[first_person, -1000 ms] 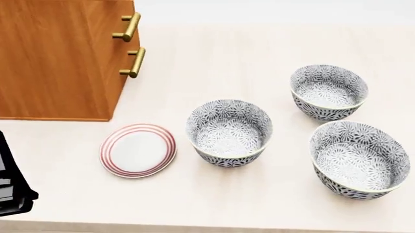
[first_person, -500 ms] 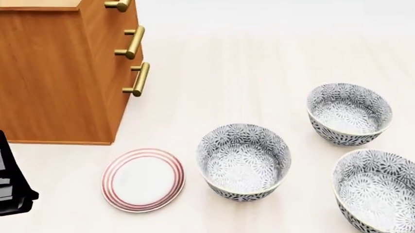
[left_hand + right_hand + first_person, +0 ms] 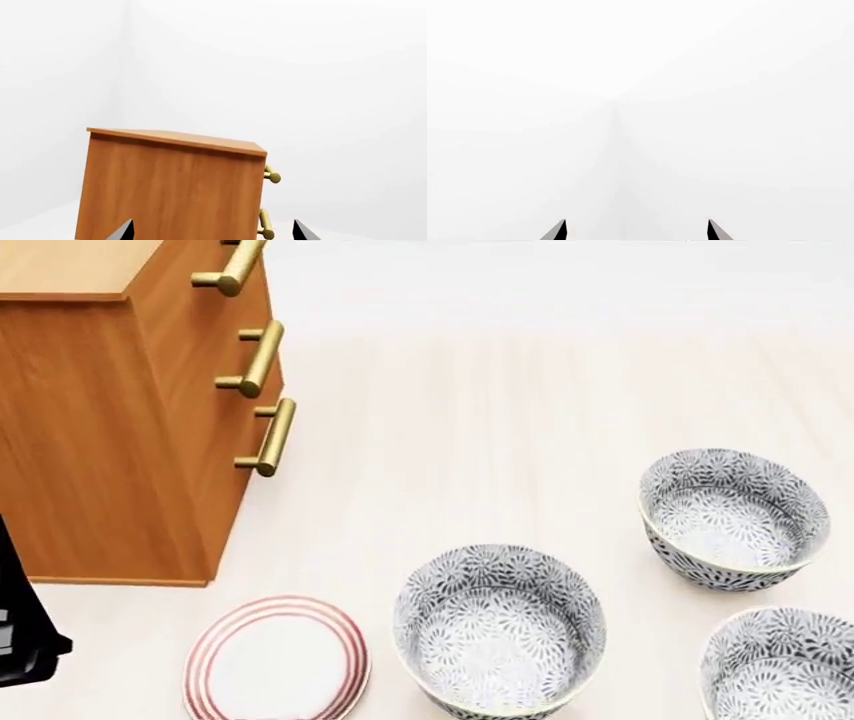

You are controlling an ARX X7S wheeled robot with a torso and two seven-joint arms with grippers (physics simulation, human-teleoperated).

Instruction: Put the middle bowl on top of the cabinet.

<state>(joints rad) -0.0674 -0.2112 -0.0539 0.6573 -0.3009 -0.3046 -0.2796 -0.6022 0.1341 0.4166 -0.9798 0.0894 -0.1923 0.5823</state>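
Three look-alike grey-and-white floral bowls stand on the pale surface in the head view. One is at the left (image 3: 498, 630), one farther back on the right (image 3: 734, 518), and one near right, cut by the frame edge (image 3: 785, 668). I cannot tell which of them is the middle bowl. The orange-brown cabinet (image 3: 94, 440) stands at the far left, its lighter top (image 3: 67, 265) bare. My left gripper (image 3: 213, 234) is open and empty, facing the cabinet (image 3: 173, 190) from a distance. My right gripper (image 3: 637, 232) is open too, with only white background beyond it.
A flat white plate with red rings (image 3: 276, 660) lies between the cabinet and the left bowl. Three brass bar handles (image 3: 256, 358) stick out of the cabinet front toward the bowls. A black part of my left arm (image 3: 20, 630) shows at the lower left edge.
The head view has risen: everything slid down the picture, the cabinet's top came into sight and the near right bowl is now partly cut off. No bowl has moved on the surface.
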